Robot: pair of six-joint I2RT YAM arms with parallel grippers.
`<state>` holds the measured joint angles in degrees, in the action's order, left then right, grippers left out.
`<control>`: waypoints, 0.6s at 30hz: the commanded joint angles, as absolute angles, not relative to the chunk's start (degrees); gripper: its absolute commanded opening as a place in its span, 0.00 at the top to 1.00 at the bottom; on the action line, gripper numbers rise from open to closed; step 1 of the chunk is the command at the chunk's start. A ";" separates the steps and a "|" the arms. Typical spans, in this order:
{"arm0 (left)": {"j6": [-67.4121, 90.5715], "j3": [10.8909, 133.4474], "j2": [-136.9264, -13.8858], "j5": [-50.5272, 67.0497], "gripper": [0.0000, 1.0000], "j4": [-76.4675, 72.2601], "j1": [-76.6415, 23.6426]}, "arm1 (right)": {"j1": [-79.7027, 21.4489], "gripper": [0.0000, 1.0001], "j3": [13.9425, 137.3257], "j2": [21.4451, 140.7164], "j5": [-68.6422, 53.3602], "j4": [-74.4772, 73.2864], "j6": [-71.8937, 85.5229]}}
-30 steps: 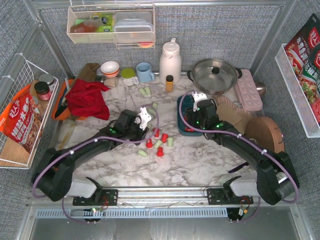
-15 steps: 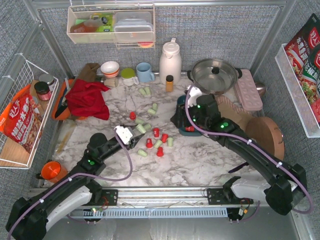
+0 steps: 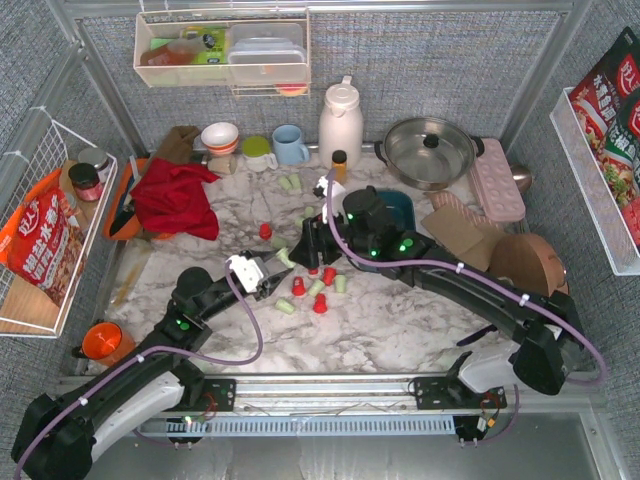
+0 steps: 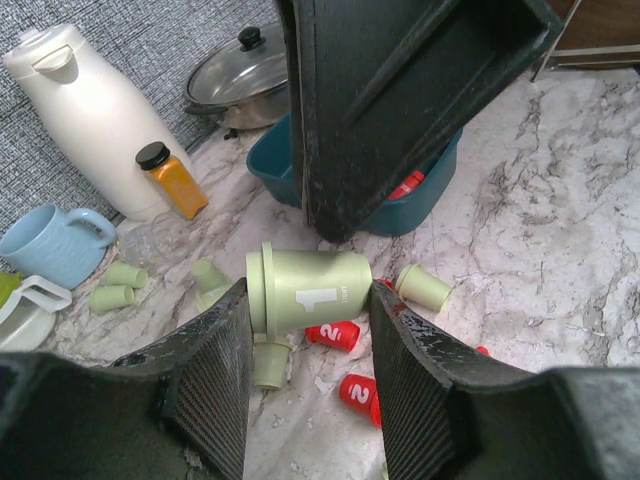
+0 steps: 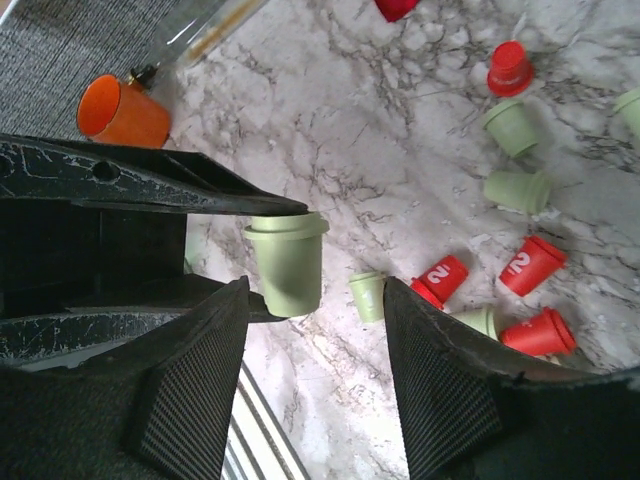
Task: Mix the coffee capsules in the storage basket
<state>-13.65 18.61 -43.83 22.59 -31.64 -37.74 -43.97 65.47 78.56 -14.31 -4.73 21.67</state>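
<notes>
Swung leftward since half a second ago, the right gripper (image 3: 305,250) is no longer being held over the storage basket (image 3: 402,206). It is now being poised above the loose coffee capsules (image 3: 312,285) on the marble table (image 3: 400,330), close to the left gripper (image 3: 272,266), which is being kept where it was. One pale green capsule (image 4: 312,290), marked with a 1, is being gripped on its side between the left fingers (image 4: 205,385), with rim and base being pressed by the two pads. The right jaws are being held wide apart with nothing between them, and in the right wrist view that same capsule is being seen just beyond them. The basket is being left uncovered near the steel pot (image 3: 430,150), and red capsules (image 4: 405,186) are being shown inside it. Other red and green capsules are being left lying on the table beside the basket, with a few green ones further back near the blue mug (image 3: 290,145).
</notes>
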 commanded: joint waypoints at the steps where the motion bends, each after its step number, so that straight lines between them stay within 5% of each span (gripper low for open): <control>1: -14.15 19.07 -44.10 23.49 0.58 -34.21 -37.79 | -44.92 0.41 66.75 80.40 -16.57 -2.37 21.99; 11: -13.54 19.42 -44.81 23.53 0.58 -34.01 -37.79 | -45.95 0.46 65.93 83.54 -17.02 -0.41 22.51; 18: -13.36 19.75 -44.76 23.16 0.58 -33.47 -37.82 | -46.56 0.64 65.96 85.52 -18.27 1.11 23.99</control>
